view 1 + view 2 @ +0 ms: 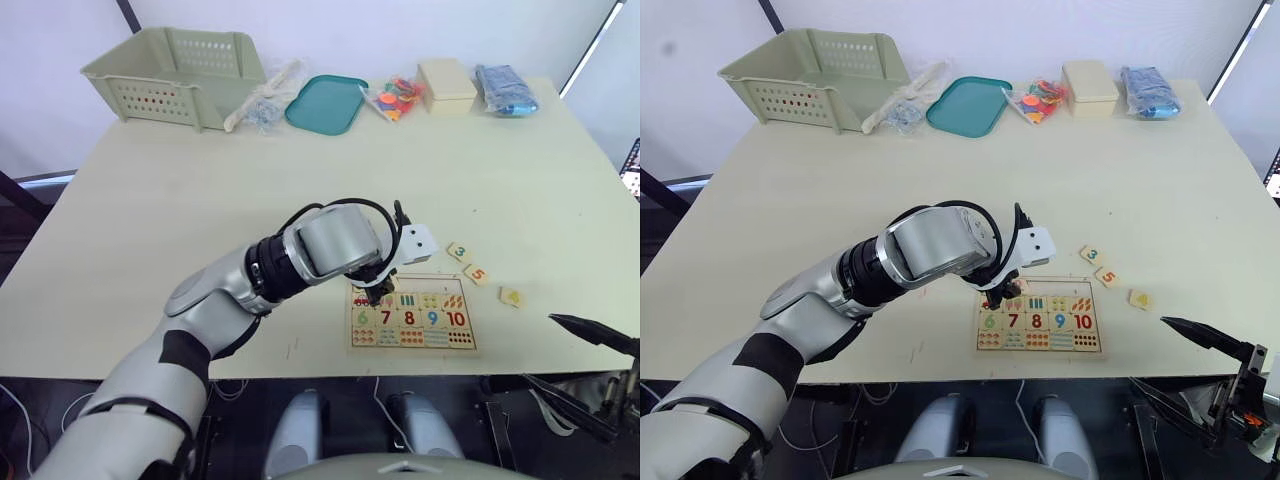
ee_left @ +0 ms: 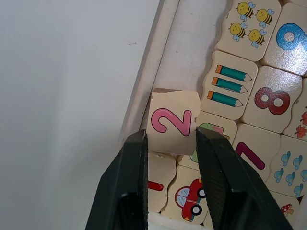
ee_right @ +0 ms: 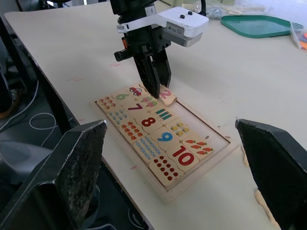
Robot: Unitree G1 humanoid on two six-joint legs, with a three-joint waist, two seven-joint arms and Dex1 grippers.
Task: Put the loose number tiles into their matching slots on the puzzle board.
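Over the puzzle board's (image 1: 470, 345) top row of slots (image 2: 187, 52), near its corner, the "2" tile (image 2: 172, 123) is grasped by the left gripper (image 2: 169, 143), jaws clenched on its two side edges. It looks light, stiff and thin, likely smooth wood that could slip or tilt, so an edge pinch suits it. Being square, it has no real long axis; its digit lies sideways as seen from the wrist, face up, one corner overlapping a seated picture piece. Tiles 3 (image 1: 458, 252), 5 (image 1: 477, 274) and another (image 1: 511, 296) lie loose on the counter (image 1: 200, 200). The right gripper (image 3: 172, 167) hangs released, near the counter's edge.
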